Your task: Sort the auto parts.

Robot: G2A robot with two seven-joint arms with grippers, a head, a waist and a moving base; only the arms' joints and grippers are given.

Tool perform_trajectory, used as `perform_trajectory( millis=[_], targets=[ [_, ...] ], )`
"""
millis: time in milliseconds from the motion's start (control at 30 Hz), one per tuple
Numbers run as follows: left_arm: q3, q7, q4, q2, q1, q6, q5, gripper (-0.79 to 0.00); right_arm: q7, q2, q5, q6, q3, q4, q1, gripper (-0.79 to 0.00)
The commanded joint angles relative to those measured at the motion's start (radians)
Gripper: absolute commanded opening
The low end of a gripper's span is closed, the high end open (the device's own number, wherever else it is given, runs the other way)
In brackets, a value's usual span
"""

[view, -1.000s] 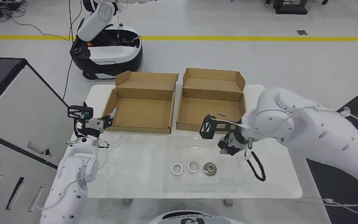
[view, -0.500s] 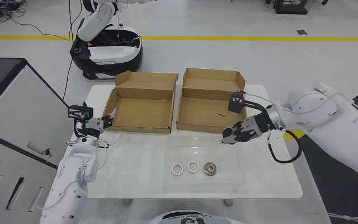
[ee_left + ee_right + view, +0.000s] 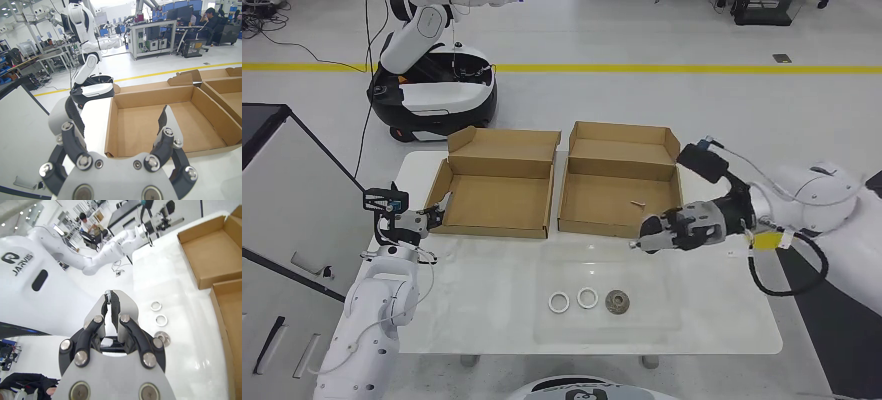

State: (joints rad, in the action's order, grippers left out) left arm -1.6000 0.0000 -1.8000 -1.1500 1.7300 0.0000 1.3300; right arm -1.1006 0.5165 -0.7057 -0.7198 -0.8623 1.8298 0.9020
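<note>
Screw (image 3: 108, 295) is sitting pinched at the very tips of the right gripper (image 3: 110, 298), just outside the front wall of the right-hand box (image 3: 602, 195). Well apart from that box, the left gripper (image 3: 436, 214) is hanging spread wide. Risk: the shallow tip hold is inviting slip, dropping the screw short, among rings (image 3: 560, 301) and flanged disc (image 3: 618, 299) lying before that box.

Top view overlooked the desk (image 3: 482, 300); wrist views sat close behind left tool (image 3: 117, 103) and right tool (image 3: 109, 296), sharing the left box (image 3: 492, 200).
</note>
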Motion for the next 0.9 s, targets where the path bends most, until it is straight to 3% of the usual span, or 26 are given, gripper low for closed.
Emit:
perform_trajectory(
  millis=[0, 733, 867],
  targets=[
    [0.000, 0.000, 0.000, 0.000, 0.000, 0.000, 0.000, 0.000, 0.025, 0.001, -0.022, -0.025, -0.003, 0.005, 0.002, -0.785],
    [0.000, 0.000, 0.000, 0.000, 0.000, 0.000, 0.000, 0.000, 0.078, 0.009, 0.013, -0.034, -0.002, 0.040, 0.004, -0.785],
    [0.000, 0.000, 0.000, 0.000, 0.000, 0.000, 0.000, 0.000, 0.068, 0.008, -0.120, -0.041, -0.030, 0.006, 0.030, -0.785]
  ],
)
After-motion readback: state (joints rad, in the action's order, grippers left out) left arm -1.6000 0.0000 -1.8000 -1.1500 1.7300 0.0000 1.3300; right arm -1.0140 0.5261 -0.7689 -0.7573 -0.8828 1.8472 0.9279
